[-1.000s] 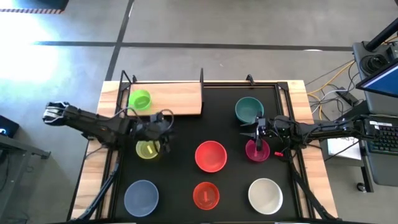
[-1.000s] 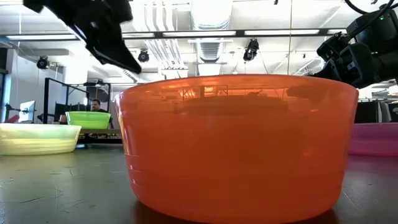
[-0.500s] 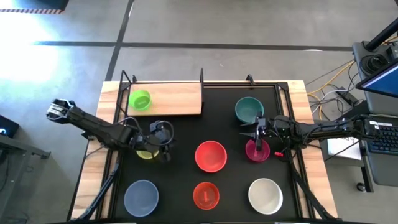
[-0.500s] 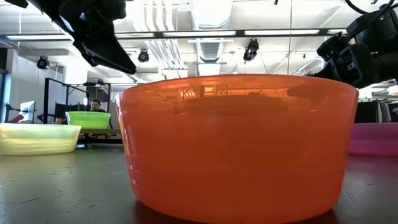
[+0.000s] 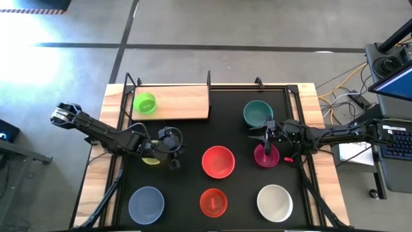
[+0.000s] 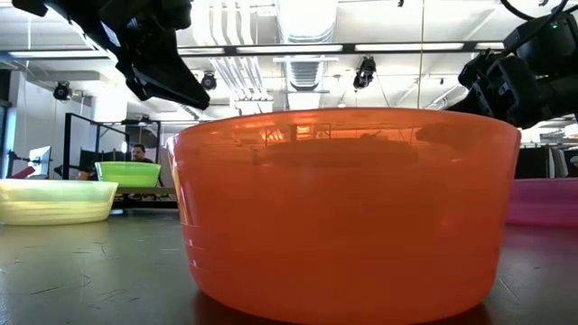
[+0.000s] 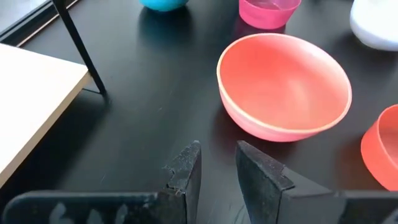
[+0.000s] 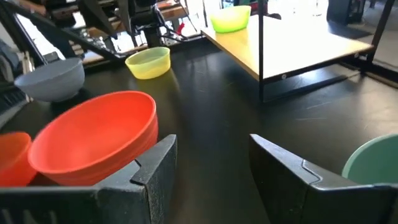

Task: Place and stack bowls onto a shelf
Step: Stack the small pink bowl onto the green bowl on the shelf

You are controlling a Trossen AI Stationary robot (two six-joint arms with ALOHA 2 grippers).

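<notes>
On the pale wooden shelf [image 5: 183, 102] sits a round green bowl [image 5: 145, 103].

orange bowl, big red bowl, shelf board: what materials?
Orange bowl: likely thin plastic, glossy and translucent; ceiling lights show through its wall. Red bowl: probably plastic, opaque, satin, with a paler rim edge. Shelf: pale wood or wood-look laminate, matte, on thin black posts that look like metal.

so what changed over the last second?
The left hand slid forward and toward the table's middle, over the yellow bowl, empty, jaws slightly apart. The right hand stayed over the magenta bowl. No bowl moved; the green bowl is alone on the shelf.
</notes>
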